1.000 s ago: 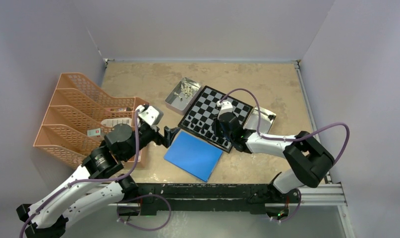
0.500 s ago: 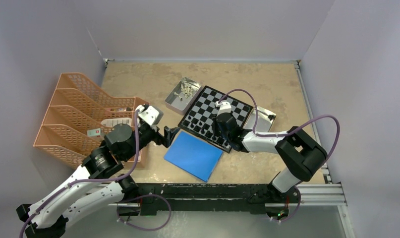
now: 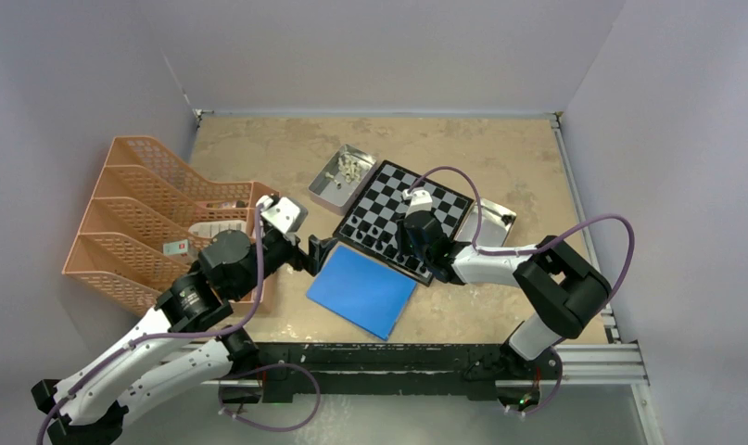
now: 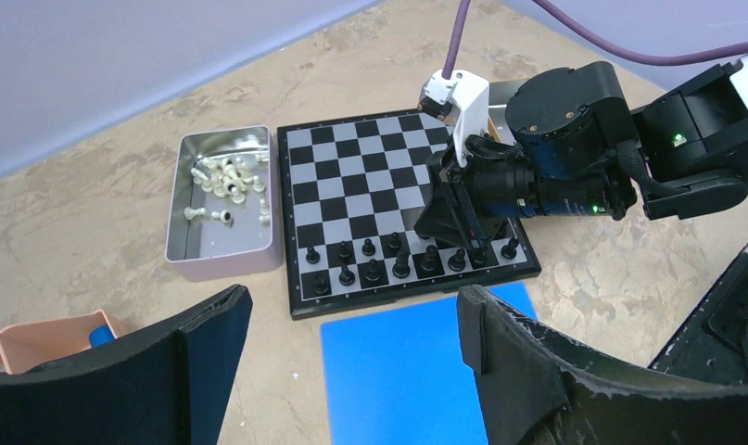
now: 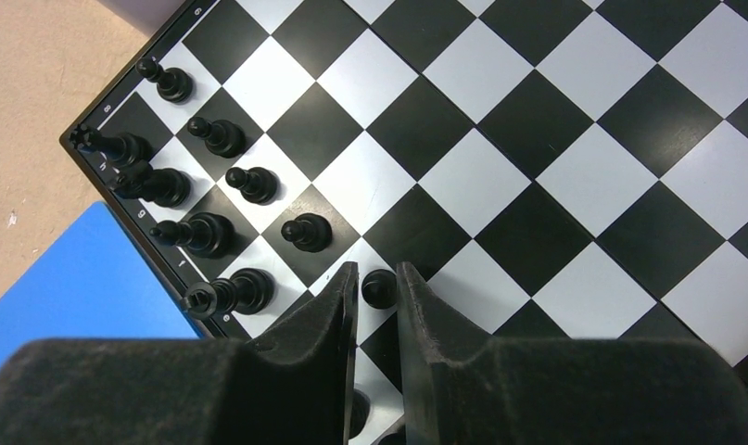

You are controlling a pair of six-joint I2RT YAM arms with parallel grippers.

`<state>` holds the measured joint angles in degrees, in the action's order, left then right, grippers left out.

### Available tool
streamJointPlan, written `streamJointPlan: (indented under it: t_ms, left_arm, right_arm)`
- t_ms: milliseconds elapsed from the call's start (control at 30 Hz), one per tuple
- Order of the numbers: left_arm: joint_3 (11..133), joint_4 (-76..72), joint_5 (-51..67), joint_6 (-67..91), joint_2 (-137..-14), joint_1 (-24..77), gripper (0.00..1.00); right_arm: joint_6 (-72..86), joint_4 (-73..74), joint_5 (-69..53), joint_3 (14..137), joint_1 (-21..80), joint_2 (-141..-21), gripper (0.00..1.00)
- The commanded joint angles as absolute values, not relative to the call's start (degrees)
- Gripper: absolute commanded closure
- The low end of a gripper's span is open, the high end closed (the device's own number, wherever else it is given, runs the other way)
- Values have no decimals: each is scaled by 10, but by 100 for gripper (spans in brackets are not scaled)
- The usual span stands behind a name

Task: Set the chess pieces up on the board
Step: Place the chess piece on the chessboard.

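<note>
From above, the right arm (image 3: 560, 283) has swung its elbow toward 9 o'clock, while the right end effector (image 3: 409, 247) stays over the board's (image 3: 393, 185) 6 o'clock edge. In the left wrist view, the left end effector (image 4: 347, 315) gapes wide and idle. In the right wrist view, the right one is pinched narrow on a black pawn (image 5: 379, 287), so placement looks near.

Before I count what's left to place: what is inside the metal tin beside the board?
The tin holds a loose cluster of cream chess pieces, mostly toward its far end. They overlap, so an exact count cannot be read.
</note>
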<state>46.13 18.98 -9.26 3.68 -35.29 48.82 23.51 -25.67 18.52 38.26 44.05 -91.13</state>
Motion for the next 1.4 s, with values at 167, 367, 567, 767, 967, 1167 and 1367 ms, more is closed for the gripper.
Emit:
streamJointPlan:
  t_ms: [167, 367, 567, 767, 967, 1167, 1367]
  left_arm:
    - [465, 183, -104, 47, -363, 487, 18]
    - [466, 184, -107, 48, -365, 487, 18]
    - [466, 186, -109, 48, -365, 487, 18]
    - [466, 187, -112, 48, -364, 487, 18]
    - [467, 187, -113, 49, -366, 487, 18]
    - [468, 191, -115, 49, -372, 487, 18]
    - [469, 193, -116, 50, -372, 487, 18]
  right_arm:
    - [242, -270, 174, 401, 444, -908, 76]
    - [243, -265, 170, 403, 444, -906, 77]
    - [245, -258, 164, 404, 444, -905, 78]
    - [247, -252, 162, 403, 445, -897, 78]
    - [247, -247, 157, 409, 445, -895, 78]
    - [249, -245, 158, 412, 445, -898, 78]
    - [261, -228, 181, 418, 445, -884, 75]
